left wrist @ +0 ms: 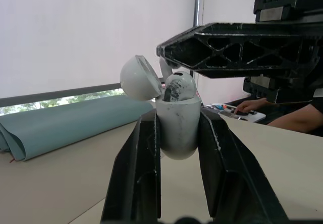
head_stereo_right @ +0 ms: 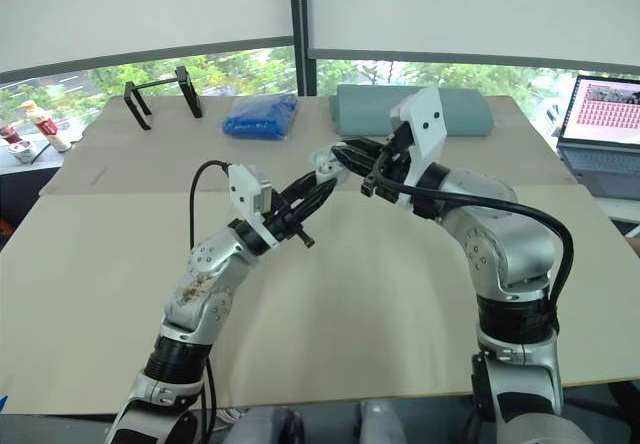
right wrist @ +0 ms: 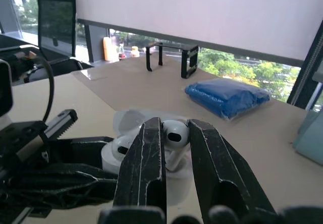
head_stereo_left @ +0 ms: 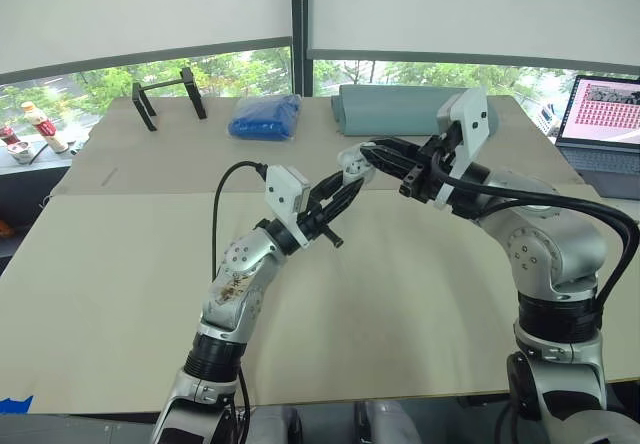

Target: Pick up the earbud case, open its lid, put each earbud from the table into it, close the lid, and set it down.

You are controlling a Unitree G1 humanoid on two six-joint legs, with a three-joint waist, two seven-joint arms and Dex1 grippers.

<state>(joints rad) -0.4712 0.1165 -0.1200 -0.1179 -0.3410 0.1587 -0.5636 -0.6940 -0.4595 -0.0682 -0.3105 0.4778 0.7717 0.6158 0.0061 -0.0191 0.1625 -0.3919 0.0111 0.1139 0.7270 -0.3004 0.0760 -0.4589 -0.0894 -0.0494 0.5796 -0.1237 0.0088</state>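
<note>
The sides of the earbud case (left wrist: 176, 128) are covered by the 2 fingers (left wrist: 139, 168) of the left gripper (left wrist: 176, 115). The stem of the earbud (right wrist: 175, 133) is visible between the fingers (right wrist: 149, 153) of the right gripper (right wrist: 174, 128). Whether another earbud lies inside the case cannot be told. At the far right, the laptop (head_stereo_left: 605, 129) is cut off by the picture's edge. A person's forearm (left wrist: 295, 117) is partly hidden behind the right gripper.

Left arm bent upward at the elbow, left gripper (head_stereo_left: 347, 181) clamped on the earbud case (left wrist: 176, 130), right arm reaching inward, right gripper (head_stereo_left: 370, 154) pinching an earbud (right wrist: 175, 133), gripper tips meeting mid-air.
</note>
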